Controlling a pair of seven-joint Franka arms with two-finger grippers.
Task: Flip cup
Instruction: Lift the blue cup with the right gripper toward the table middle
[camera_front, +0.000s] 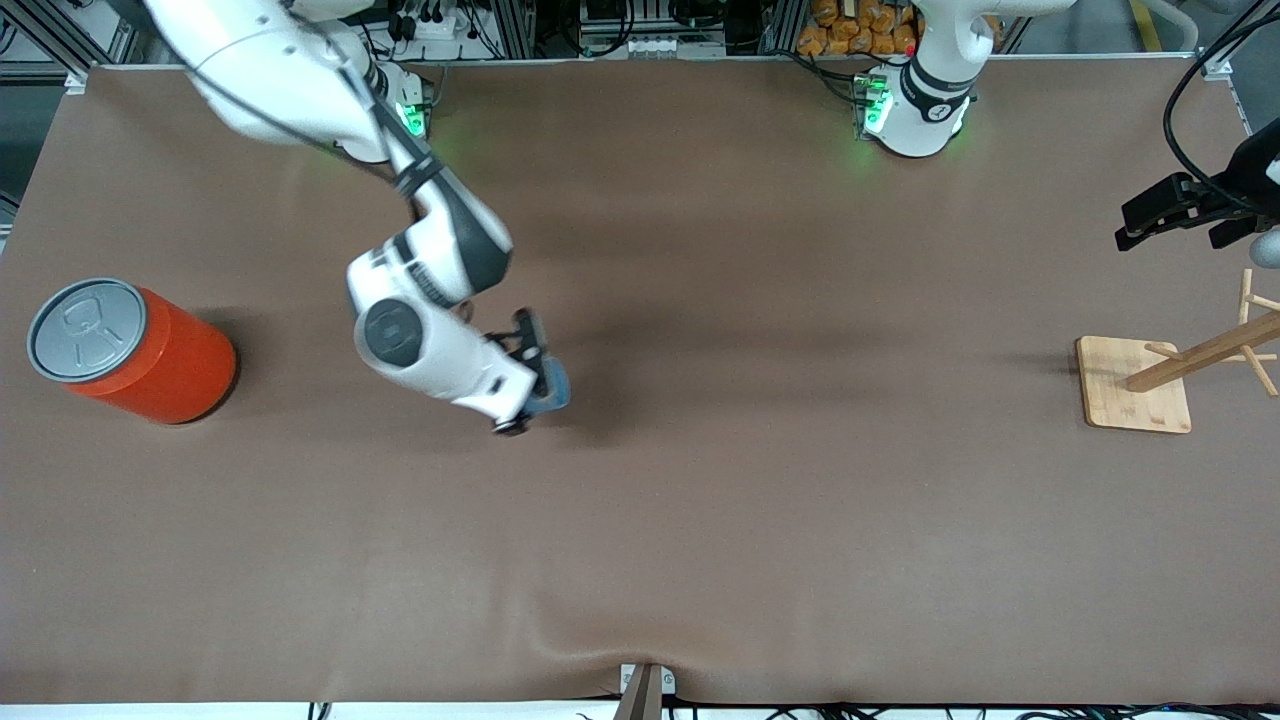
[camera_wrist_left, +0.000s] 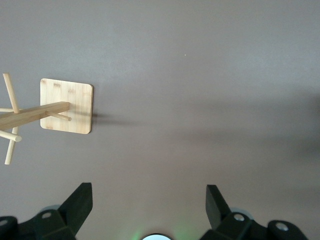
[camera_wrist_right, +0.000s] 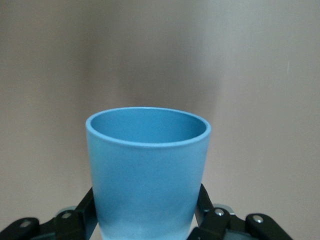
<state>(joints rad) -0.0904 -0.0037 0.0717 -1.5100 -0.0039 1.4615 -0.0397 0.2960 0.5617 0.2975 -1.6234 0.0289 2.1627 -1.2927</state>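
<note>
Orange-red can (camera_front: 150, 352) with grey pull-tab lid stands on the brown desk (camera_front: 700, 520) at the right arm's end, upright, well apart from everything else.

Right arm comes in from its base at the top of the front view and bends down over the middle of the desk, toward the can's side of centre. Right gripper (camera_front: 535, 385) hangs low over the desk there, jaws closed on the cup (camera_front: 553, 385). Cup is light blue, plain, handleless; in the front view only a sliver of it shows past the wrist. Right wrist view gives it in full: cup (camera_wrist_right: 147, 170) sits between the two black fingers (camera_wrist_right: 82, 215), which press its lower wall on either side, open rim pointing away from the wrist, hollow inside visible. The cup is held clear of the desk.

Wooden rack (camera_front: 1190, 365) stands on a square bamboo base toward the left arm's end, a slanted post with thin pegs. Same rack (camera_wrist_left: 47, 112) shows in the left wrist view.

Left arm waits at its own end of the desk. Left gripper (camera_front: 1165, 215) is held up above the desk's edge near the rack; left wrist view shows its fingers (camera_wrist_left: 77, 202) spread wide with nothing between them.
</note>
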